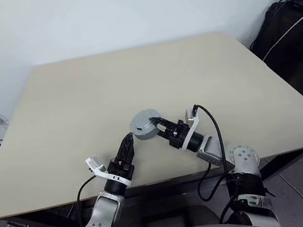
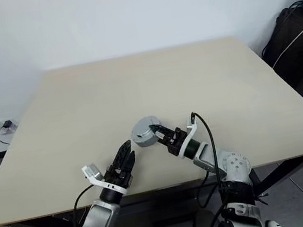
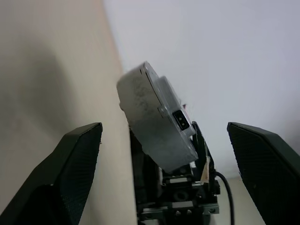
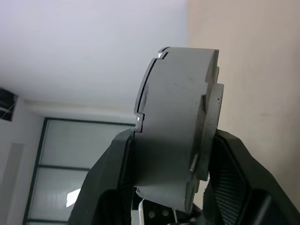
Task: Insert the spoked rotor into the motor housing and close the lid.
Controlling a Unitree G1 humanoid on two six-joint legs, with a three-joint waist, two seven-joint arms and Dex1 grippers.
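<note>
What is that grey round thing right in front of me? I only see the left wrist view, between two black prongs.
Observer: It is the closed motor housing, held up above the table by the right claw.
Operator: Are my prongs holding it too?
Observer: No. The left claw stands open beside it, not touching.
Operator: Is anything else on the table?
Observer: I see no loose parts on it; a black bag sits beyond its far right corner.

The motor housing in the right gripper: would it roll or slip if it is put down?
The motor housing looks like stiff grey metal, probably heavy for its size. Its round rim might roll if set on edge; flat, it should stay. The right gripper clamps smooth faces, so slipping seems possible.
</note>
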